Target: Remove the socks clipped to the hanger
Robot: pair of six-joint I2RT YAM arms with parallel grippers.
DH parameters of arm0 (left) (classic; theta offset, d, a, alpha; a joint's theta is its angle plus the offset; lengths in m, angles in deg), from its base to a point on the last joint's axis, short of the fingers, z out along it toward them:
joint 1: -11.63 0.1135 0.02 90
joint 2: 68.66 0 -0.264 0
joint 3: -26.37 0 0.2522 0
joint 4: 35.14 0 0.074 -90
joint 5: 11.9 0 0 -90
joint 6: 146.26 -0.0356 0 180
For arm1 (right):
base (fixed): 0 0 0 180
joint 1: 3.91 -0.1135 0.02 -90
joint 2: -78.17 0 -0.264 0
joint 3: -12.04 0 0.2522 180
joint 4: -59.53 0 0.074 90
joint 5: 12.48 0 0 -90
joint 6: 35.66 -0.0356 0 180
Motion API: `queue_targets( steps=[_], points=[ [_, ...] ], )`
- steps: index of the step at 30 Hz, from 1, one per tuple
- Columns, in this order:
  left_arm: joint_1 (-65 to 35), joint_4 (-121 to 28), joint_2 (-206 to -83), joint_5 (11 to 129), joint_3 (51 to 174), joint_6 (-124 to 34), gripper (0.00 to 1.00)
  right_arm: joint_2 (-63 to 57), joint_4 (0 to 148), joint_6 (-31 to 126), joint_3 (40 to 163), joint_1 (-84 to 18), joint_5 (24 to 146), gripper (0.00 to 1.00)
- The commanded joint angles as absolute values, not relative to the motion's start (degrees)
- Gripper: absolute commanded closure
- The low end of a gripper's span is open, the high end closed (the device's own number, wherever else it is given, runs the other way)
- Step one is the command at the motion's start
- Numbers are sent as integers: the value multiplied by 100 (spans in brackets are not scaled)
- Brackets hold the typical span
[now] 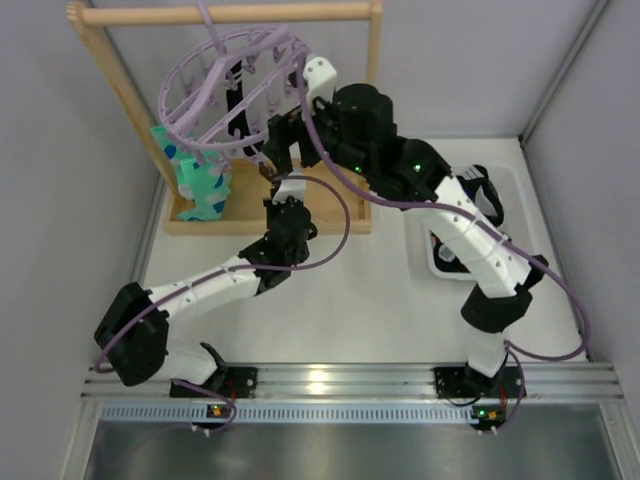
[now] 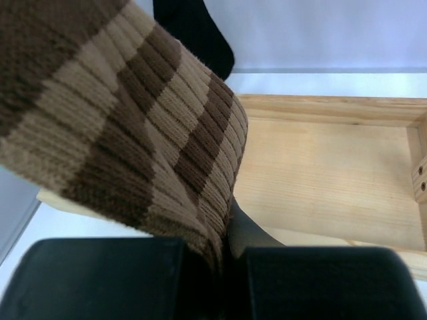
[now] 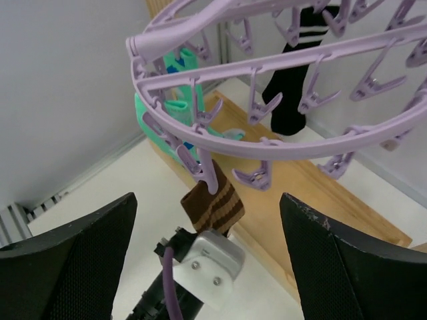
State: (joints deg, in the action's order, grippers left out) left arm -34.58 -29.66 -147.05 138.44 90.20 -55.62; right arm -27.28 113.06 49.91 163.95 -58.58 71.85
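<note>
The lilac hanger [image 1: 228,88] hangs from the wooden rack; its ring and clips fill the top of the right wrist view [image 3: 267,133]. A brown-and-tan striped sock [image 3: 217,203] hangs from one clip [image 3: 208,172]. My left gripper [image 2: 223,263] is shut on this sock's [image 2: 133,127] lower end, also seen from above [image 1: 279,192]. My right gripper [image 3: 208,220] is open and empty just below the ring, near the same sock [image 1: 276,140]. Teal socks [image 1: 200,182] and a black sock with white stripes [image 3: 290,87] hang further back.
The wooden rack's base board [image 2: 320,173] lies under the hanger, its top bar [image 1: 230,14] above. A white tray [image 1: 507,188] holding dark socks [image 1: 446,252] stands at the right. Grey walls close in on the left and right.
</note>
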Motion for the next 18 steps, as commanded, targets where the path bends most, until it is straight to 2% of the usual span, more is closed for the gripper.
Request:
queue_targets(
  steps=[1,10,18],
  points=[
    [-3495,-2808,-14837,13717,9409,-5915,100,-2932,11364,5301,16398,-6033,6838,16],
    [-3723,-2808,-15154,13805,9568,-6592,100,-3310,10625,5775,16247,-6103,6944,26],
    [-3803,-2816,-15198,13998,9542,-6743,100,-3810,10537,6277,16476,-6253,6742,28]
  ],
)
